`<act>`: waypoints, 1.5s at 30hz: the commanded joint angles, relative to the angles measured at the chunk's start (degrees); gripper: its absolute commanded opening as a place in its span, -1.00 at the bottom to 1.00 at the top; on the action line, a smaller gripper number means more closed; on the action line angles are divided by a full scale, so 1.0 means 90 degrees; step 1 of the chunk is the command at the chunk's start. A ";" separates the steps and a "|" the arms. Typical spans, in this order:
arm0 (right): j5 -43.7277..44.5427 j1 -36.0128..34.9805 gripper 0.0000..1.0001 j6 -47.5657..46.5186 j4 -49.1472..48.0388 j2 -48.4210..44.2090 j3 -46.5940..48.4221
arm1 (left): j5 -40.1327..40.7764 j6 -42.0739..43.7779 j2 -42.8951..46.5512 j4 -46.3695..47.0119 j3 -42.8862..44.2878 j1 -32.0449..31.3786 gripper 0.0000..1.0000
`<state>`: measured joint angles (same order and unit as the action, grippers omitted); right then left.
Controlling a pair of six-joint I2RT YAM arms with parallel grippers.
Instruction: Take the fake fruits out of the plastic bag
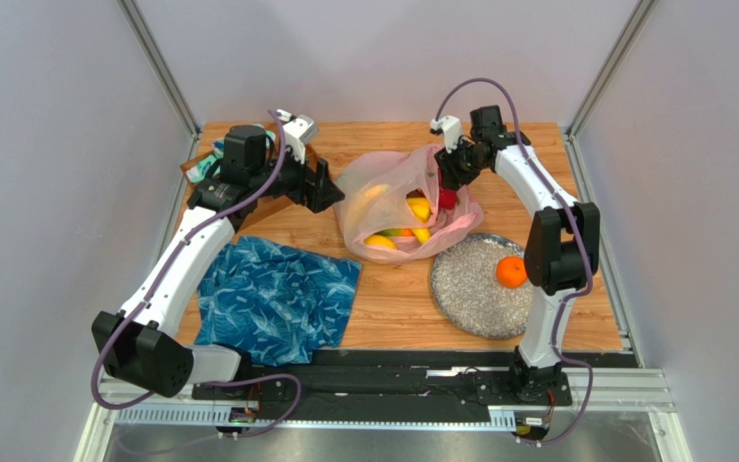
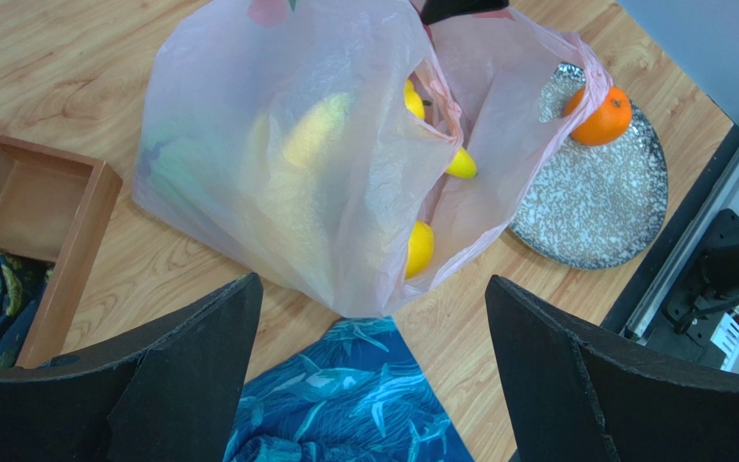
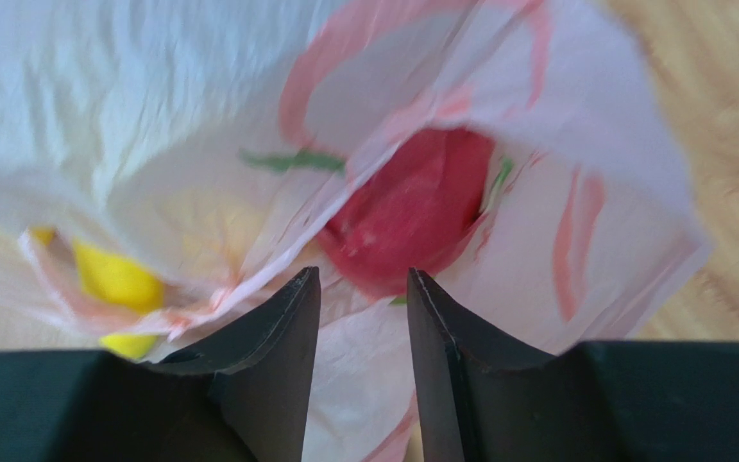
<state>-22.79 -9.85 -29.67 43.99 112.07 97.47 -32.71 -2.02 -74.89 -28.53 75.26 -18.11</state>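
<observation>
Plastic bag point(image 1: 397, 207) mouth faces right; left hand point(image 2: 373, 375) spread; right hand point(image 3: 362, 289) partly open.

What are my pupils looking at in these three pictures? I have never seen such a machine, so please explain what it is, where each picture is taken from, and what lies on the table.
These are two robot arms bolted at the table's near edge. The wide picture looks down from above and behind them; the other two come from cameras on each wrist.

On the wooden table lie a pink plastic bag with fake fruits inside, a speckled plate holding an orange, a blue leaf-patterned cloth and a wooden tray.

The left pincer is open and holds nothing. The right pincer is narrow, opening at the mouth of the bag, just in front of a red fruit; it holds nothing.
</observation>
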 commanded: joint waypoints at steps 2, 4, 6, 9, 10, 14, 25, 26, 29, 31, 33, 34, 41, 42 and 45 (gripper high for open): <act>0.0744 -0.0049 0.16 -0.0404 -0.0337 0.0700 0.0985 | -0.0057 0.0068 0.0089 0.0104 -0.0013 0.0108 0.91; 0.0725 -0.0058 0.52 -0.0579 -0.0230 0.0935 0.1190 | -0.0047 0.0068 0.0011 0.0104 -0.0003 0.0118 0.91; 0.0773 -0.0097 0.64 -0.0921 -0.0103 0.1276 0.1522 | -0.0057 0.0068 -0.0067 0.0085 0.0026 0.0127 0.91; 0.0871 -0.0185 0.75 -0.1205 0.0122 0.1696 0.1962 | -0.0038 0.0068 -0.0164 0.0065 0.0075 0.0147 0.91; 0.0881 -0.0224 0.78 -0.1244 0.0200 0.1804 0.2069 | -0.0038 0.0088 -0.0194 0.0065 0.0104 0.0147 0.91; 0.0433 -0.0224 0.83 -0.1391 0.0902 0.2322 0.2830 | -0.0008 0.0127 -0.0292 -0.0003 0.0201 0.0157 0.91; -0.0213 -0.0244 0.86 -0.1772 0.1490 0.2333 0.2813 | 0.0031 0.0186 -0.0419 -0.0003 0.0231 0.0166 0.91; -0.0145 -0.0263 0.86 -0.1723 0.1412 0.2420 0.2812 | 0.0021 0.0176 -0.0419 0.0006 0.0231 0.0166 0.91; 0.0002 -0.0312 0.88 -0.1606 0.1382 0.2664 0.3094 | 0.0011 0.0156 -0.0419 -0.0013 0.0231 0.0166 0.91; -0.0046 -0.0341 0.87 -0.1586 0.1460 0.2869 0.3242 | 0.0002 0.0166 -0.0399 -0.0003 0.0231 0.0166 0.91; -0.0250 -0.0351 0.73 -0.1596 0.1451 0.2890 0.3310 | 0.0011 0.0176 -0.0380 -0.0013 0.0231 0.0166 0.91; -0.0329 -0.0351 0.62 -0.1596 0.1402 0.2851 0.3301 | 0.0011 0.0185 -0.0370 -0.0023 0.0231 0.0166 0.91; 0.0020 -0.0322 -0.26 -0.1449 0.1129 0.1710 0.2590 | 0.0011 0.0186 -0.0273 0.0045 0.0260 0.0166 0.91; 0.0109 -0.0322 -0.27 -0.1459 0.1061 0.1514 0.2278 | -0.0008 0.0166 -0.0263 0.0065 0.0280 0.0166 0.91; 0.0625 -0.0322 -0.28 -0.1352 0.0982 0.0733 0.1944 | -0.0057 0.0118 -0.0224 0.0133 0.0290 0.0166 0.91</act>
<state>-22.17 -12.51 -43.18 54.52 130.47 117.47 -32.32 -1.15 -78.28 -28.97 75.40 -16.82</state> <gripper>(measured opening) 0.804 0.954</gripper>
